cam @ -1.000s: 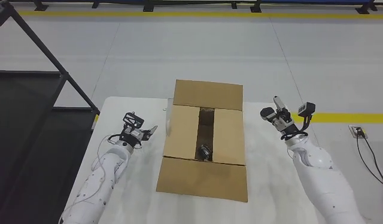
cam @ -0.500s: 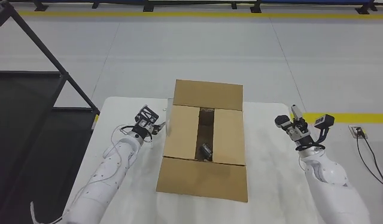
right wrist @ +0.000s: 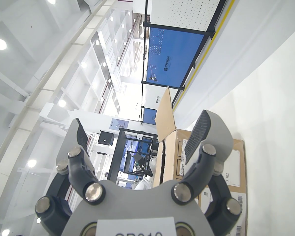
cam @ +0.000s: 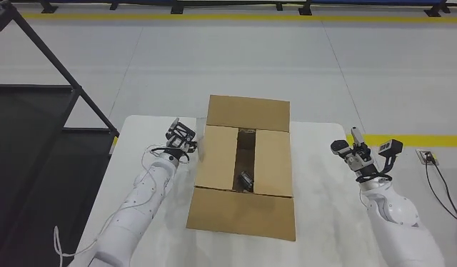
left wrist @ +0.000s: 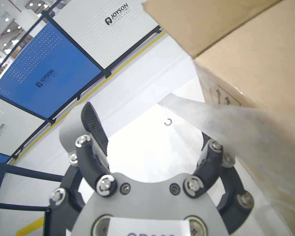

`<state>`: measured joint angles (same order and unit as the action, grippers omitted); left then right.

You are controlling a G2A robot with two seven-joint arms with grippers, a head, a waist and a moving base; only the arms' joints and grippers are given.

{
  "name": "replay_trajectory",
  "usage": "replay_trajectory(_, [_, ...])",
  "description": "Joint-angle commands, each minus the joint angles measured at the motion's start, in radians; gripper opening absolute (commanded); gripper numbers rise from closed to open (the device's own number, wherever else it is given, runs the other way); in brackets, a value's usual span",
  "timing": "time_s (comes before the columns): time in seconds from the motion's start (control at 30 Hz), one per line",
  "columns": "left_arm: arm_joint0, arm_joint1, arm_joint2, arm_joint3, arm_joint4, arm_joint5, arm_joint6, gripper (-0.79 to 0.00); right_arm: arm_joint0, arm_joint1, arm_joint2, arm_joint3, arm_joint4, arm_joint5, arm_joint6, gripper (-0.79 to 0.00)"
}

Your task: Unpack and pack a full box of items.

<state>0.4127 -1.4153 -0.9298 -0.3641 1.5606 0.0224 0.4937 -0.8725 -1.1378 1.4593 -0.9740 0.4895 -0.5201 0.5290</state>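
box: the cardboard box [cam: 218, 156] sits in the middle of the white bench [cam: 314, 195], its long axis running away from the robot.
flaps: the two side flaps [cam: 273, 163] lie almost flat over the box top and leave a narrow slot down the middle; the end flaps [cam: 248, 112] at the near and far ends of the box are folded outward.
contents: one dark item [cam: 245, 178] shows through the slot, toward the near end of the box; what else is inside is hidden.
left pincer: the left pincer [cam: 187, 140] sits just beside the box's far left corner, level with its wall. its fingers are spread wide with nothing gripped [left wrist: 147, 126].
clear strip: a translucent clear strip [left wrist: 211, 124] hangs off that corner of the box and crosses in front of the finger nearer the box; whether it touches the pad i cannot tell.
right pincer: the right pincer [cam: 345, 141] is well apart from the box's right side, above bare bench, spread wide and empty [right wrist: 140, 121].
relation that matters: the left arm is much the nearer. the box wall and left flap edge lie right beside its pincer, so i judge that flap or the strip is its likely target.
in the way: the side flaps cover most of the opening and would need lifting before anything comes out.
around: a black frame [cam: 43, 124] stands off the box's left, beyond the bench edge.
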Motion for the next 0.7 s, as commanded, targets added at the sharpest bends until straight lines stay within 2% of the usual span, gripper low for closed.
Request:
replay_trajectory(0.0, [-0.003,-0.004,-0.005,0.014,-0.015,0.016,0.024,0.000,0.002,-0.001,-0.002,-0.001,-0.003,0.004,0.000,0.000])
replay_trajectory(0.3, [0.001,-0.008,-0.043,0.048,-0.084,0.093,0.118,0.000,0.036,-0.010,-0.029,0.011,-0.017,0.024,0.005,0.000])
replay_trajectory(0.67, [0.045,0.009,-0.094,0.032,-0.141,0.145,0.190,0.000,0.087,-0.018,-0.049,0.055,-0.028,0.022,0.032,0.000])
